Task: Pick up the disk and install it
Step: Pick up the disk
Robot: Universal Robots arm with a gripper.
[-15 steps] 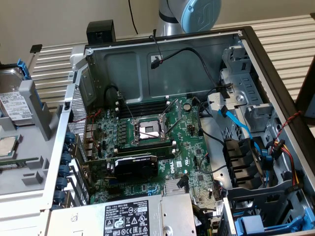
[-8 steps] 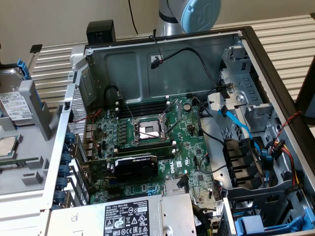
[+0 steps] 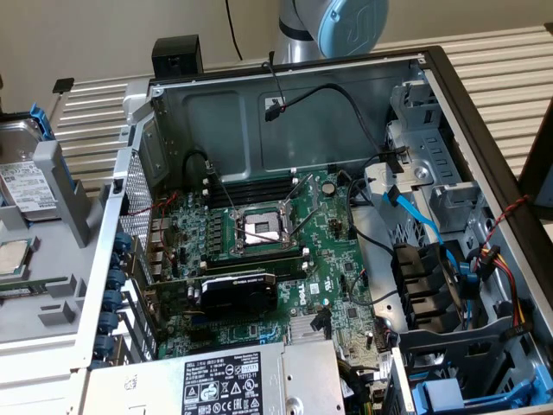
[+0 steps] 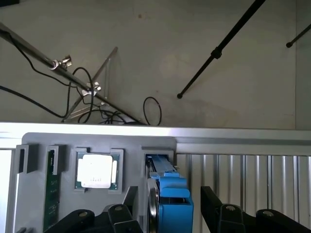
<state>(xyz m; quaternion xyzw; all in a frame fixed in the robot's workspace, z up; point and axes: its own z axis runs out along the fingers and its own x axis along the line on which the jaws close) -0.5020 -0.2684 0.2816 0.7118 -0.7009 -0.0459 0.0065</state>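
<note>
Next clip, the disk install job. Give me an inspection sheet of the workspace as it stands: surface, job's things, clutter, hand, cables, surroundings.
Surface: slatted table carrying a grey parts tray and an open computer case.
Job's things: disk stands on edge in a tray slot, not lifted.
Clutter: processor chip in a tray pocket; power-supply box in the case.
Hand: hand open, one finger on either side of the disk, gaps showing.
Cables: blue cable loose inside the case; black cables on the floor.
Surroundings: bare floor with a black stand leg.
</note>
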